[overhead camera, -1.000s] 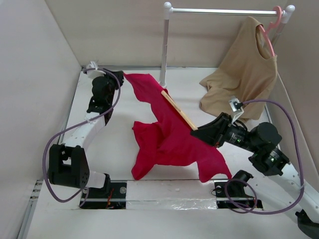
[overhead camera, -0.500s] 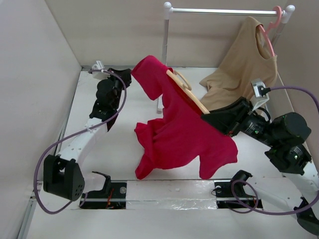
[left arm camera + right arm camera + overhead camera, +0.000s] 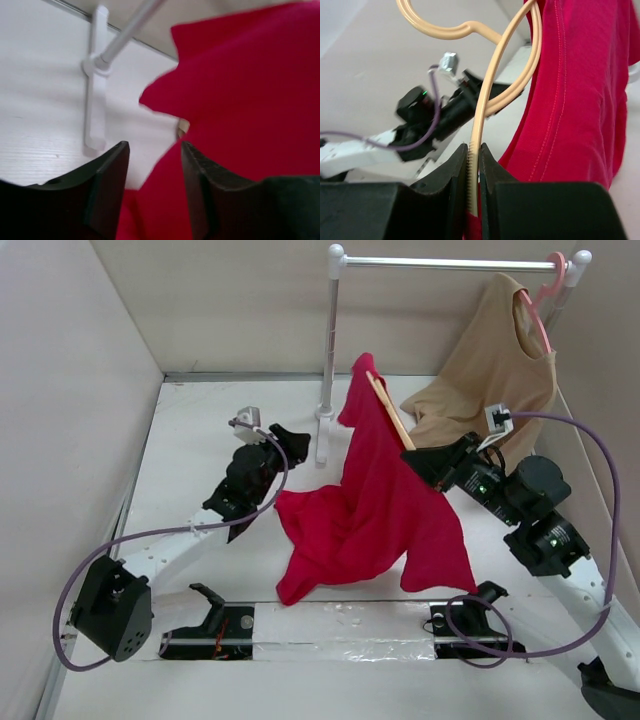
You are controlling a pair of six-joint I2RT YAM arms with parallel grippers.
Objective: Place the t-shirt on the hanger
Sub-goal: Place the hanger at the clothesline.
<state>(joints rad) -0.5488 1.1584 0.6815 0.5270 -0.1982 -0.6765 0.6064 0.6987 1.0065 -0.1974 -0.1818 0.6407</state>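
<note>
Right fingers (image 3: 492, 175) clenched on thin rod of pale wood-coloured hanger (image 3: 389, 412), holding it raised and tilted over tabletop (image 3: 190, 440) middle, likely so bright red cloth t-shirt (image 3: 375, 500) hangs free. Shirt draped over hanger, hem pooled on tabletop; seating looks incomplete. Left fingers (image 3: 107, 170) released, parted just beside red cloth, grasping nothing. Count: two shirts, red one plus tan shirt (image 3: 490, 380); two hangers, wood one plus pink hanger (image 3: 540, 310) on white rail rack (image 3: 330, 340) at far edge.

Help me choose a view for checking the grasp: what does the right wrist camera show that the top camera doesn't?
Right wrist only: the right gripper shut on the thin bar of the hanger, and its curved hook. Top only: the rack and the tan shirt on a pink hanger. Both: the red t-shirt draped on the hanger, and the left arm.
</note>
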